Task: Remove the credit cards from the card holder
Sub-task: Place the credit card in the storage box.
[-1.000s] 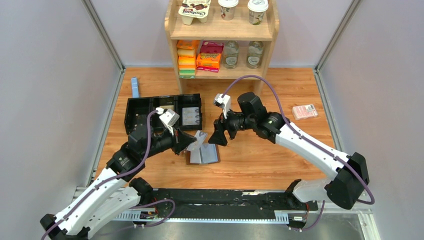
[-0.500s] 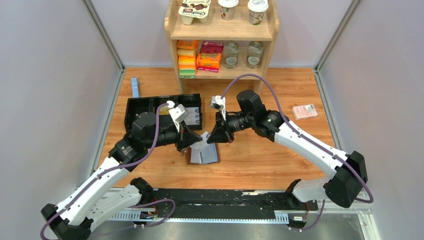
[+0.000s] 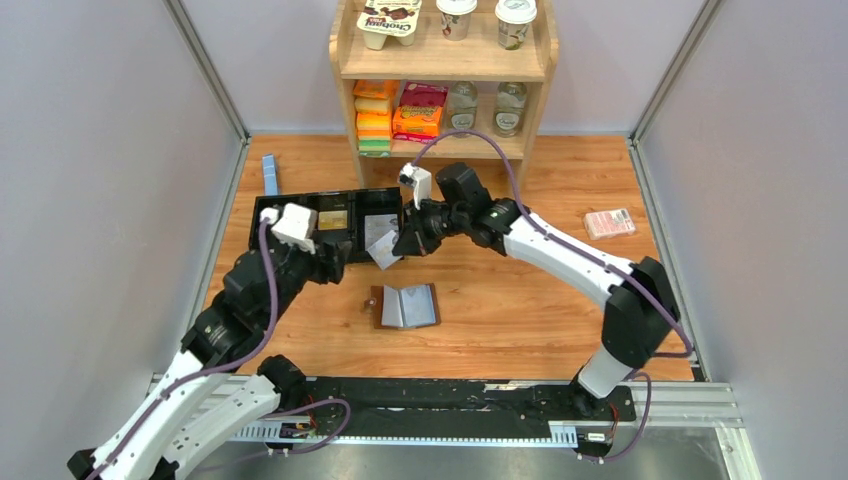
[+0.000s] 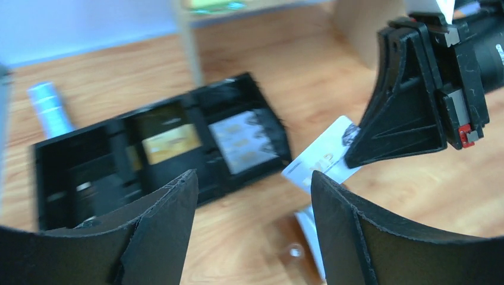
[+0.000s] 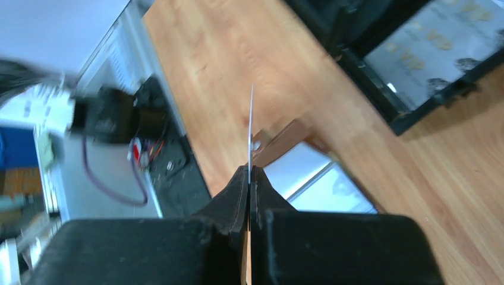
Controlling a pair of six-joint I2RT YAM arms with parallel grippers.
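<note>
The card holder (image 3: 405,307) lies open on the wooden table, brown edging around a grey-blue inside. My right gripper (image 3: 400,243) is shut on one pale credit card (image 3: 381,250) and holds it above the table, by the near right corner of the black tray (image 3: 300,212). In the right wrist view the credit card (image 5: 251,127) shows edge-on between the shut fingertips, with the card holder (image 5: 309,184) below. My left gripper (image 4: 252,228) stands open and empty, left of the held credit card (image 4: 324,155). A gold card (image 4: 169,142) and silvery cards (image 4: 243,141) lie in the tray.
A wooden shelf (image 3: 445,70) with snacks and bottles stands at the back. A narrow blue strip (image 3: 269,172) lies behind the tray's left end and a pink-red packet (image 3: 609,222) lies at the far right. Grey walls close both sides.
My right gripper shut on the card and carried it back and left from the holder toward the tray. My left gripper let go, opened and drew back to the left.
</note>
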